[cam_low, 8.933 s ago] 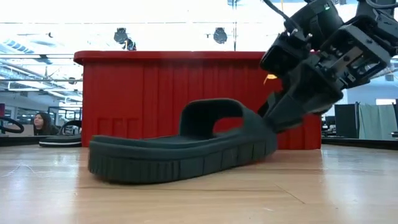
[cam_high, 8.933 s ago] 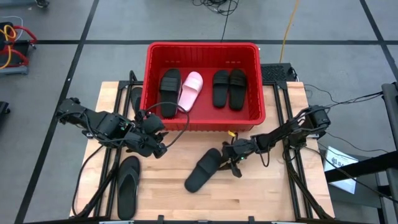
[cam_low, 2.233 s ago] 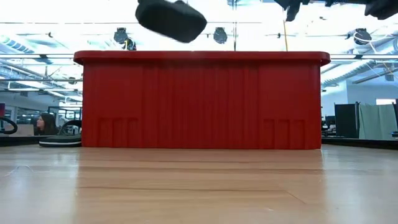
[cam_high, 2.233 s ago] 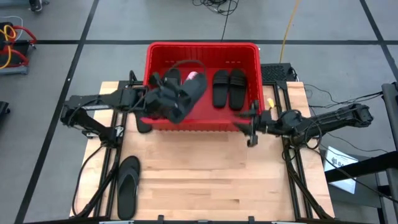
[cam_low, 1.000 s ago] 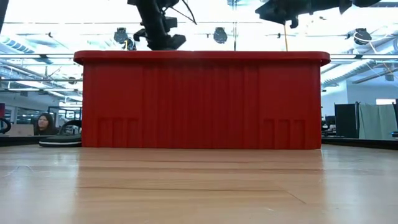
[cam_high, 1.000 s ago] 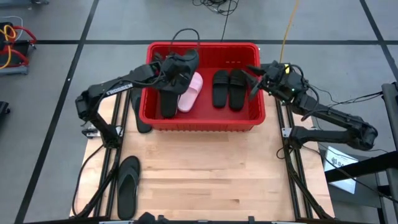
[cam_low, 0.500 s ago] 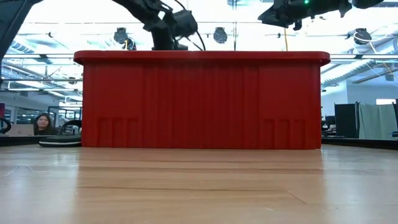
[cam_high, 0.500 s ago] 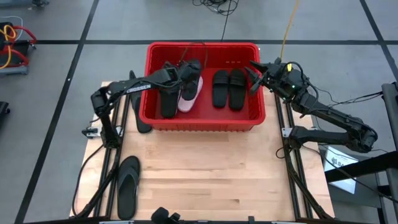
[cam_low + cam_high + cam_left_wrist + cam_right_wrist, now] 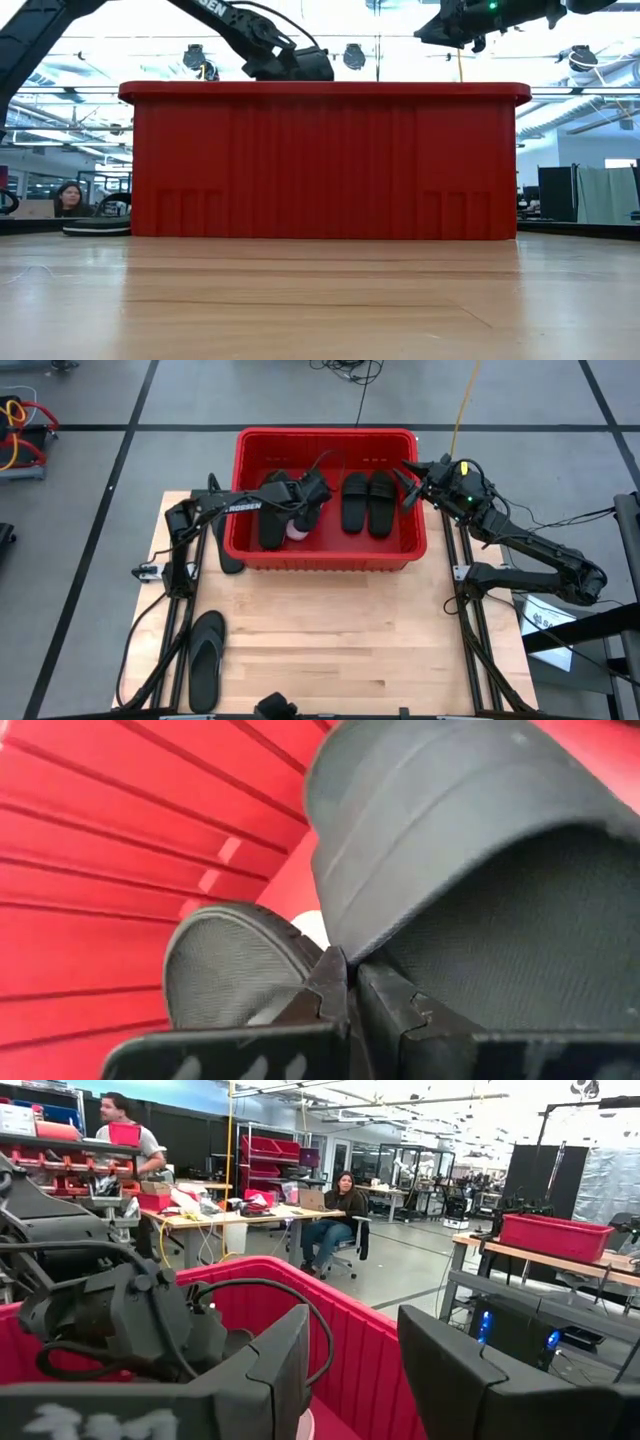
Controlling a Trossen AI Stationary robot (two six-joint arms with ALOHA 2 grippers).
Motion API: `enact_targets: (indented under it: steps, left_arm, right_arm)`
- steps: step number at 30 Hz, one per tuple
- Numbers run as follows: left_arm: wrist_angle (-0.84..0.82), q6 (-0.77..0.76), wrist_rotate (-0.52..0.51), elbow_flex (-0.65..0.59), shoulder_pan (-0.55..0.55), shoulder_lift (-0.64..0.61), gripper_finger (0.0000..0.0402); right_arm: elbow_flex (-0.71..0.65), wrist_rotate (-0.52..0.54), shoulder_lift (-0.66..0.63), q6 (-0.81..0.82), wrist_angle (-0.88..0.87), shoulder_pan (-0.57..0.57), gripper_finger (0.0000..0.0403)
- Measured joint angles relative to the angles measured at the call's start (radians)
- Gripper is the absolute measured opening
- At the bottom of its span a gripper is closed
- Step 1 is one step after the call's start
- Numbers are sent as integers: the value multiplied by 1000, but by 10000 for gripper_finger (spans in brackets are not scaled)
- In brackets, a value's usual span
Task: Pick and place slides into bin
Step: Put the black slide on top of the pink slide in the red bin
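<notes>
We are lowering a black slide (image 9: 300, 490) into the red bin (image 9: 326, 552), the left gripper (image 9: 313, 491) reaching in from the left with its fingers pinched shut on the strap, right above the pink slide (image 9: 297, 530). Next, we judge, calls for letting go and lifting clear without dragging the neighbours. The right gripper (image 9: 405, 480) is hovering over the bin's far right corner, fingers (image 9: 282, 1370) spread and empty. A black pair (image 9: 367, 502) is lying inside the bin; one flip-flop (image 9: 205, 660) is waiting on the bench (image 9: 330, 640) at near left, another slide (image 9: 224, 550) wedged left of the bin.
</notes>
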Motion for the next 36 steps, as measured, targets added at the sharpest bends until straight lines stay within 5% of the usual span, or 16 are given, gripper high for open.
enact_targets:
  steps: [18,36]
  left_arm:
    - [-72,167,-135,-1,-20,-2,2]
    - [-72,165,-26,-2,-31,-2,15]
  right_arm:
    - [0,0,0,-3,-8,0,144]
    - [0,0,0,-3,-43,0,144]
